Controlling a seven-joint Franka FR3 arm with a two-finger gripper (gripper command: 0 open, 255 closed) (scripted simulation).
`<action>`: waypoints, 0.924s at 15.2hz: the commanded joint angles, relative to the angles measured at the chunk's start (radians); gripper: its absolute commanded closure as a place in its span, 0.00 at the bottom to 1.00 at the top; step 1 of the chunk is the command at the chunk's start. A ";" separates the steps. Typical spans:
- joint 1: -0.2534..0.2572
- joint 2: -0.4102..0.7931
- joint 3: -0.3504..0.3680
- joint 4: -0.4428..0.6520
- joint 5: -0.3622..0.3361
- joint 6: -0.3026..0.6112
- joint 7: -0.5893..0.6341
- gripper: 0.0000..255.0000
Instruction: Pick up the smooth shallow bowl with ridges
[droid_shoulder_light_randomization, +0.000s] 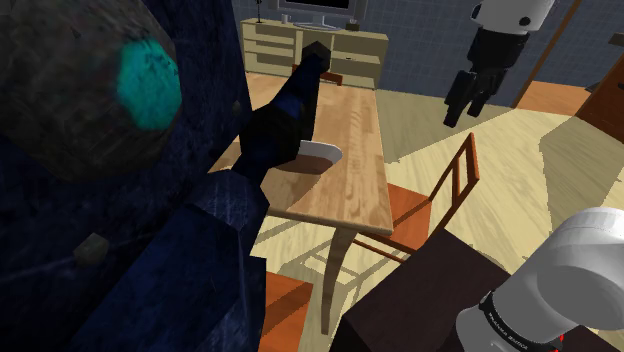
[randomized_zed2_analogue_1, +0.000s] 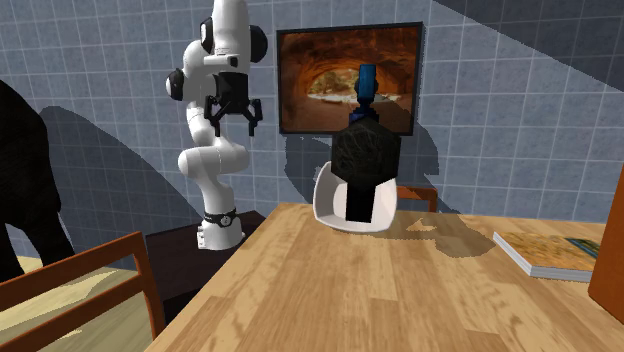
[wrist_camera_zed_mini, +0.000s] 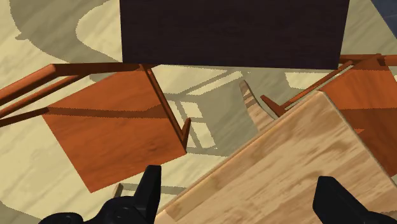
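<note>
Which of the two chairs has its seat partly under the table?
The chair beyond the table, its seat partly covered; the other chair shows its whole seat.

A light wooden table (randomized_zed2_analogue_1: 330, 290) carries a book (randomized_zed2_analogue_1: 545, 253) near the second exterior view's right edge and a tall dark faceted object (randomized_zed2_analogue_1: 366, 150) with a blue top. Orange-brown chairs (wrist_camera_zed_mini: 114, 127) stand beside it. A framed picture (randomized_zed2_analogue_1: 320, 80) hangs on the tiled wall (randomized_zed2_analogue_1: 500, 110).
</note>
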 joint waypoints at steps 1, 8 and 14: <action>0.000 0.000 0.000 0.000 0.000 0.000 0.000 0.00; 0.057 0.214 0.093 0.110 0.043 0.096 0.040 0.00; 0.094 0.406 0.171 0.241 0.052 0.150 0.075 0.00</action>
